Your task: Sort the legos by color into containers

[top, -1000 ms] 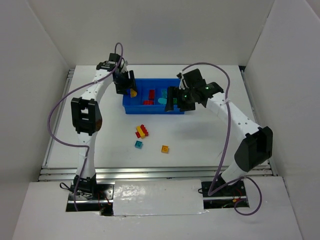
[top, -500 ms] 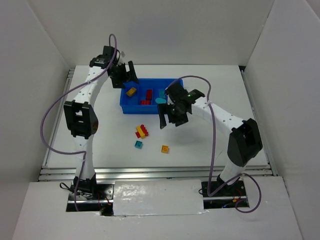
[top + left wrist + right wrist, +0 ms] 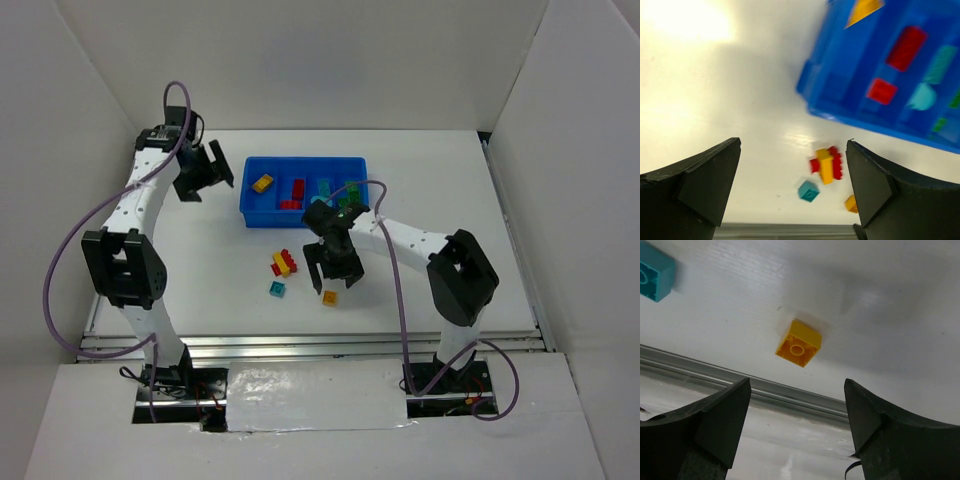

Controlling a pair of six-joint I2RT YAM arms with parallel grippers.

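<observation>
Near the front of the white table [image 3: 450, 170], a square yellow brick [image 3: 798, 343] with its hollow underside up lies flat and alone. It is right under the right gripper [image 3: 796, 386], whose jaws stand apart above it, 1 on either side, holding nothing. The brick looks light, hard and smooth, so it should not give under a squeeze but might skid or pop out if pinched on a corner. A low hold across 2 opposite flat sides seems safest, and since the brick sits slightly turned against the jaws, the wrist would likely need a twist. A teal brick [image 3: 652, 270] lies well apart and the metal rail [image 3: 790, 400] runs near, so room looks ample. Farther back are a red-and-yellow cluster [image 3: 284, 263] and the blue tray [image 3: 300, 224], with an oblong yellow piece [image 3: 262, 183] in its leftmost compartment. The left gripper [image 3: 200, 170] hangs wide open and empty left of the tray.
</observation>
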